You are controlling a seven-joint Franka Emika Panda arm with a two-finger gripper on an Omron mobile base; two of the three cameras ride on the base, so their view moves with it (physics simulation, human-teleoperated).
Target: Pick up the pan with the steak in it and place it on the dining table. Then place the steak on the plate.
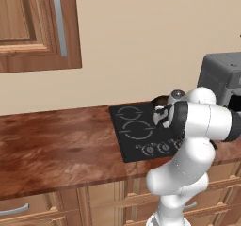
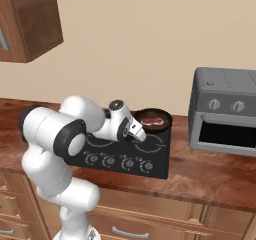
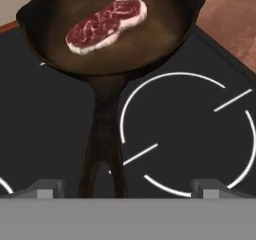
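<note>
Steak (image 3: 106, 24) lies in the upper middle of the hand view, a flat reddish-pink slab with pale marbling and a lighter fatty edge, pinched slightly at its middle. It rests on the floor of the pan (image 3: 107, 49), a round, shallow black frying pan with a dull brownish sheen inside. The pan's dark handle (image 3: 102, 144) runs straight down the frame toward the bottom edge, widening near its end. The tool (image 3: 127, 189) stands with its jaws wide apart, one grey tip low at the left and the other low at the right, with the handle's end between them and nearer the left tip; neither tip touches it.

In the right base view the pan (image 2: 153, 120) sits at the far right corner of the black cooktop (image 2: 150, 156), right of centre in the frame, with the steak (image 2: 152, 119) a small red patch in it. The cooktop is set into the reddish-brown wooden countertop (image 2: 210, 176). A grey toaster oven (image 2: 225, 111) stands at the right of the frame, apart from the pan. The tool (image 2: 137, 131) hangs just left of the pan, above the cooktop.
</note>
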